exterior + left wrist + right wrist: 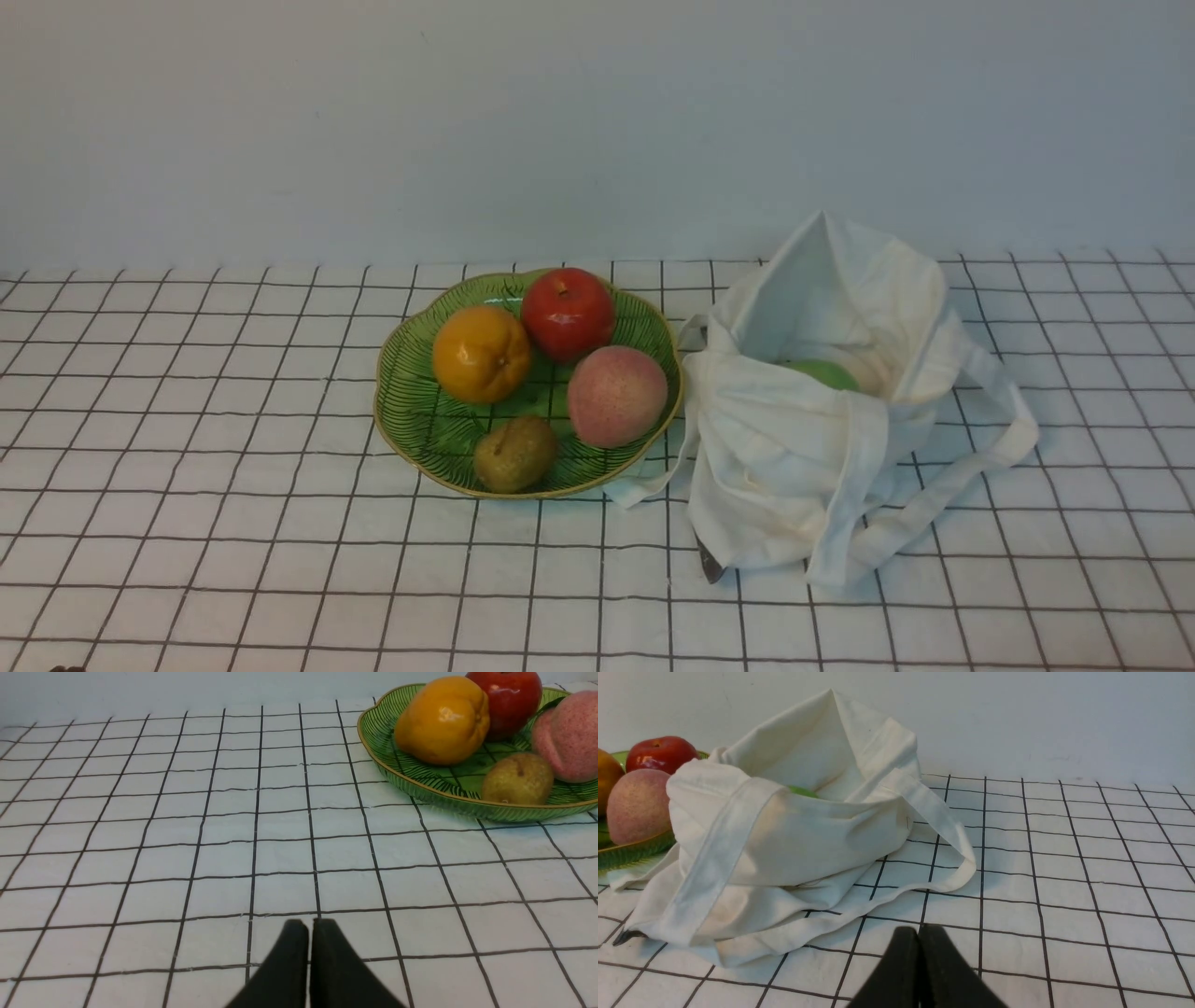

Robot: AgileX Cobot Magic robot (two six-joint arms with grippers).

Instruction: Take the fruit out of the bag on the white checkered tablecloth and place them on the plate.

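The off-white bag [822, 439] lies slumped on the white checkered tablecloth [233, 560], right of the plate [411, 420]. A light-green round fruit [823, 374] peeks from the bag's mouth; it also shows in the right wrist view [803, 792]. The orange-yellow fruit [481, 353] sits on the green plate, also in the left wrist view [443, 721]. My left gripper [310, 924] is shut and empty, low over the cloth left of the plate. My right gripper [919, 929] is shut and empty, in front of the bag [784, 830]. Neither arm shows in the front view.
The plate also holds a red apple [568, 313], a pink speckled peach [617, 395] and a small olive-brown pear [514, 454]. The bag's strap handles [980, 457] trail over the cloth to the right. A plain wall stands behind the table.
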